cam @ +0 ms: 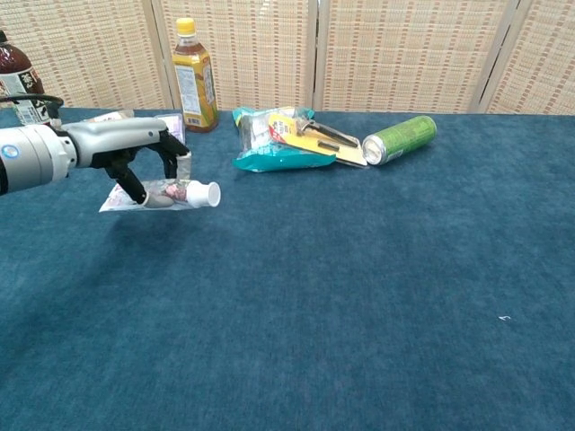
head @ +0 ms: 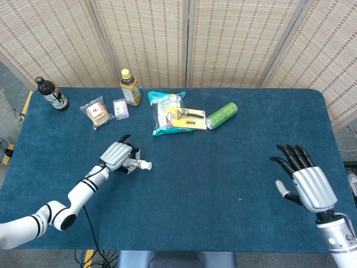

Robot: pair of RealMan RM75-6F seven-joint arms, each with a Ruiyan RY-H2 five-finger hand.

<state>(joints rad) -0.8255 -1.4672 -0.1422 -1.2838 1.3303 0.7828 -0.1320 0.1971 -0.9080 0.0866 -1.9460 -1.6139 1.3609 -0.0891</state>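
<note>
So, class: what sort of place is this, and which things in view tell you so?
Probably a robot test or demonstration setup, not a home: a table covered in blue cloth, woven folding screens behind it, and assorted groceries such as a green can laid out for handling.

No label, brand or number on any package or bottle is legible

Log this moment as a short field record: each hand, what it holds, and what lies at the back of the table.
left hand: grips a small tube with a white cap, lifted off the cloth
right hand: holds nothing, fingers spread, near the table's right edge
back row, left to right: dark bottle, wrapped snack, small packet, yellow-capped bottle, teal bag, green can on its side
surface: blue cloth
</note>
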